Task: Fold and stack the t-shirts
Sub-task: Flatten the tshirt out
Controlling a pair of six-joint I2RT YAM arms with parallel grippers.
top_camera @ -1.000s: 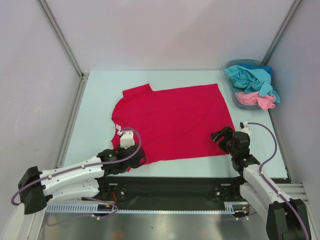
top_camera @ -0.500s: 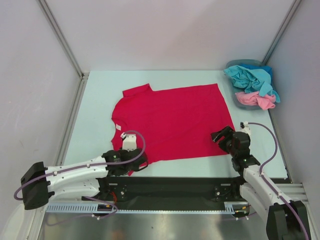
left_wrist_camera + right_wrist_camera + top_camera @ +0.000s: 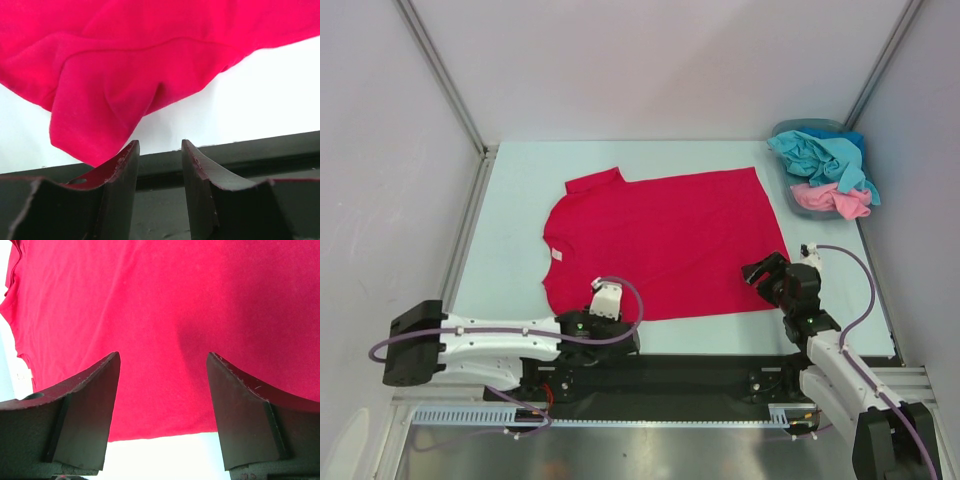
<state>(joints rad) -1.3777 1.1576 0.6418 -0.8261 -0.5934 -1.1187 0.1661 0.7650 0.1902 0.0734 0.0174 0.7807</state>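
Near edge: black base strip (image 3: 250,150) runs under my L fingertips. L gripper (image 3: 160,144) sits low at the near-left corner of the red tee (image 3: 670,240). Jaws part-way apart; only strip and table show thru the gap, no cloth betw them. A rumpled lobe of red cloth (image 3: 95,120) hangs down just outside my L-hand finger (image 3: 122,170). Can't tell if it touches.

R gripper (image 3: 163,356) is over the near-right part of the same tee, just inside the hem. Jaws spread wide, gripping nothing. Red cloth fills the gap betw fingers, w/ a strip of pale table (image 3: 510,200) showing below the hem in wrist view.

Mid table: red tee lies flat, spread sideways, neck end to the left, hem to the right. Small white neck label (image 3: 558,257) visible near the left edge. One sleeve (image 3: 595,183) sticks out at far left. Body mostly smooth, near-left edge bunched by my L gripper.

Far right: blue-grey basket (image 3: 805,127) at the table's far-right corner, close beside the red tee. Teal tee (image 3: 820,155) crumpled on top, spilling over the rim. Pink tee (image 3: 825,198) bunched at the basket's near end, also over the rim.
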